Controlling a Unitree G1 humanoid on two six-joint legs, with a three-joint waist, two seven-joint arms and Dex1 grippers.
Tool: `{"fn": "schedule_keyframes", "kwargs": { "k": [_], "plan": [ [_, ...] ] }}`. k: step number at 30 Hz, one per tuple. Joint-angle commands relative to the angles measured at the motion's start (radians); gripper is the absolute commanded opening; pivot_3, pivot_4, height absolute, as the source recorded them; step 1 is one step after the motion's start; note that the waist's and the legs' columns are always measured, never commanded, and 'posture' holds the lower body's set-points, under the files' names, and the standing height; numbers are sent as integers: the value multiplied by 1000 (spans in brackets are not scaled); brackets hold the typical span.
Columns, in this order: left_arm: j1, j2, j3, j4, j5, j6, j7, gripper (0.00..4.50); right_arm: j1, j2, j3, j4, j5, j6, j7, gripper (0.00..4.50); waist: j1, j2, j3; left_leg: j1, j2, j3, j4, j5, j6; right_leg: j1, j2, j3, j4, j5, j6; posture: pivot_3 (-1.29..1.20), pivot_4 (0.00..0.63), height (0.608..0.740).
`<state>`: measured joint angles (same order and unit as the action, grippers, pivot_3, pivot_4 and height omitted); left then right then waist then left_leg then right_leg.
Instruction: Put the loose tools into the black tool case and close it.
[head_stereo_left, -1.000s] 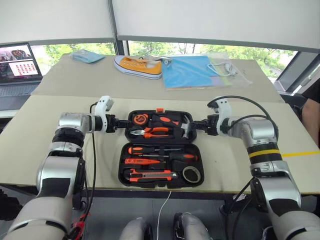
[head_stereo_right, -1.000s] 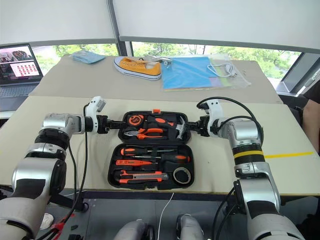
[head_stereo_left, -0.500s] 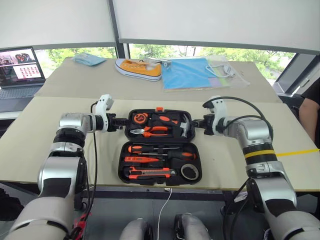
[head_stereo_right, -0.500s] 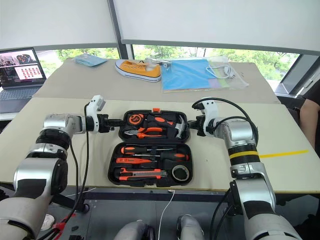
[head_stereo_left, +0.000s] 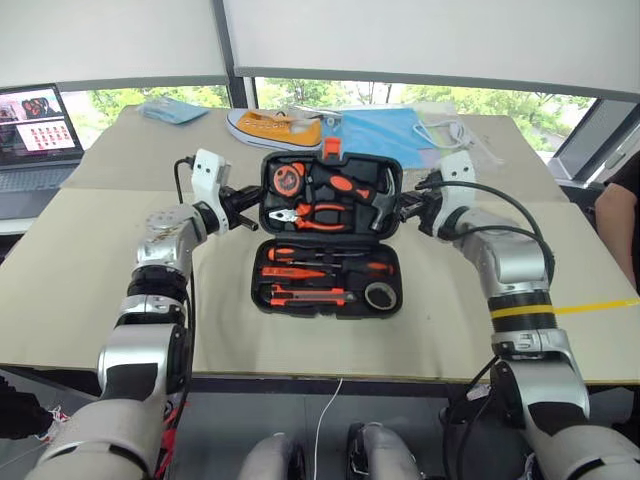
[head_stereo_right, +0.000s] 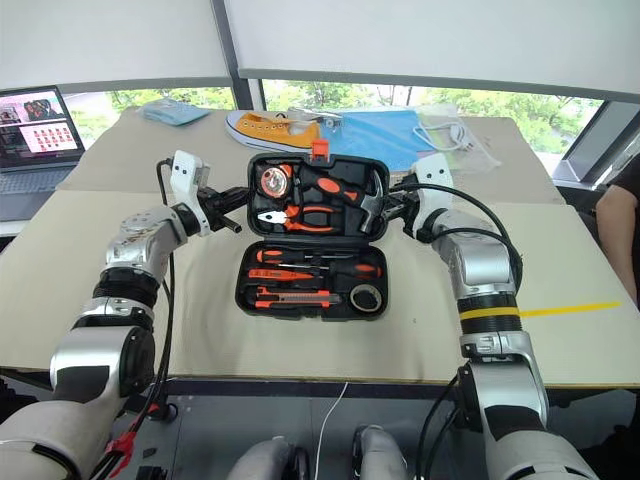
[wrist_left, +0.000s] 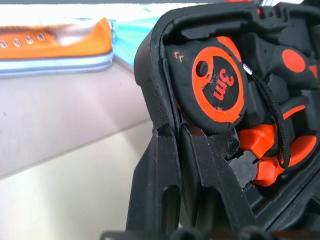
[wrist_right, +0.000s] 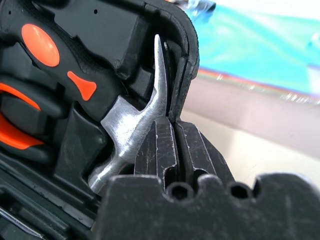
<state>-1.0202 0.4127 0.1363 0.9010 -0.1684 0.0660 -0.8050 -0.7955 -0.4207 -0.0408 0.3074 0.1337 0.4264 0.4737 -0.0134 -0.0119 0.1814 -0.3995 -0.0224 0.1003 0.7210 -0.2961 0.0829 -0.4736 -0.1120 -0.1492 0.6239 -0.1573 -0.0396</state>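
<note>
Tool state first. My left tool (wrist_left: 172, 150) is closed on the left edge of the lid of the black tool case (head_stereo_left: 330, 300), w/ the rim pinched between both black fingers (wrist_left: 150, 190). My right tool (wrist_right: 176, 145) is closed the same way on the lid's right edge, fingers clamped on the rim just beside the hammer (wrist_right: 130, 130).

Lid status: tilted up off the counter (head_stereo_left: 80, 270), hinged at the near half, inner face toward me. Orange latch (head_stereo_left: 330, 147) sits at the lid's top edge, center.

Lid contents, L to R:
- round tape measure (wrist_left: 212, 80), orange/black, marked "3m", in the corner next to my left tool.
- pliers (head_stereo_left: 315, 214), orange grips, mid lid.
- hammer, steel head at the right edge, black/orange handle running toward center.

Base half lies flat on the counter, near me. Contents seated in moulded slots:
- two screwdrivers (head_stereo_left: 320, 255), upper rows.
- tester pen (head_stereo_left: 290, 272), slim, orange, below them.
- utility knife (head_stereo_left: 305, 296), bottom row, left.
- tape roll (head_stereo_left: 379, 295), black, bottom right corner.

Beyond the case, far side of the counter: orange shoe (head_stereo_left: 275, 128), blue folder (head_stereo_left: 385, 130) w/ a clear bag (head_stereo_left: 455, 135) holding white cable beside it, small blue item (head_stereo_left: 170, 110) far left. Laptop (head_stereo_left: 35, 130) stands open at the far left edge, screen lit.
</note>
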Motion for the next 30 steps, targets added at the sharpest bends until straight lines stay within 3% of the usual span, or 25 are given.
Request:
{"fn": "schedule_keyframes", "kwargs": {
  "k": [1, 5, 9, 10, 14, 18, 21, 25, 29, 30],
  "plan": [
    [53, 1, -43, -95, 72, -194, 64, 53, 64, -31, 1, -85, -75, -254, -38, 0, 0, 0, 0, 0, 0, 2, -1, 0, 0, 0, 0, 0, -1, 0, 0, 0, 150, 718],
    [177, 10, -63, -176, 148, -392, 191, 53, 229, -52, 21, -110, -179, -547, -102, 0, 4, 0, 0, 2, 0, 6, -6, 0, 0, 1, -1, 0, -4, 0, 0, 0, 150, 718],
    [315, 26, -10, -352, 114, -348, 272, 53, 405, -96, 24, -184, -263, -742, -145, 0, 2, 0, 0, 8, 1, 8, -7, 0, 0, 8, -1, 2, -9, 0, 1, 0, 150, 718],
    [366, 35, 6, -427, 95, -311, 275, 396, 453, -99, 10, -224, -252, -752, -143, 0, 1, 0, 0, 13, 3, 9, -9, 0, 0, 13, -2, 2, -12, -2, 3, 0, 150, 718],
    [566, 143, 105, -730, -21, -35, 231, 1797, 620, -146, -88, -502, -115, -605, -67, 1278, -6, 0, 0, 22, 7, 9, -10, 0, 0, 17, -2, 6, -13, -5, 8, 0, 150, 718],
    [647, 269, 193, -810, -143, 211, 165, 3433, 742, -229, -156, -706, 67, -381, 50, 2757, -1, 0, 0, 24, 14, 12, -8, -2, -4, 16, 2, 8, -11, -5, 9, 0, 150, 718],
    [628, 337, 208, -763, -188, 332, 116, 4464, 835, -292, -174, -800, 217, -216, 156, 2769, 23, -1, -1, 28, 18, 12, -8, -4, -11, 20, 2, 6, -10, -6, 9, 0, 150, 718],
    [454, 357, 118, -569, -138, 321, 54, 4464, 898, -381, -158, -879, 386, -25, 292, 2769, 55, -2, -1, 26, 19, 12, -7, -5, -7, 20, 3, 3, -10, -5, 10, 0, 150, 718],
    [260, 312, -46, -352, -25, 149, -72, 4500, 904, -460, -90, -924, 428, 11, 428, 1717, 61, -4, -2, 20, 19, 12, -3, -1, -4, 18, 4, 2, -10, -5, 9, 0, 150, 718],
    [207, 288, -87, -290, 2, 99, -105, 4003, 880, -462, -61, -918, 418, 16, 435, 1305, 60, -5, -3, 18, 19, 12, -3, 0, 0, 17, 5, 2, -12, -5, 9, 0, 150, 718]
  ]
}}
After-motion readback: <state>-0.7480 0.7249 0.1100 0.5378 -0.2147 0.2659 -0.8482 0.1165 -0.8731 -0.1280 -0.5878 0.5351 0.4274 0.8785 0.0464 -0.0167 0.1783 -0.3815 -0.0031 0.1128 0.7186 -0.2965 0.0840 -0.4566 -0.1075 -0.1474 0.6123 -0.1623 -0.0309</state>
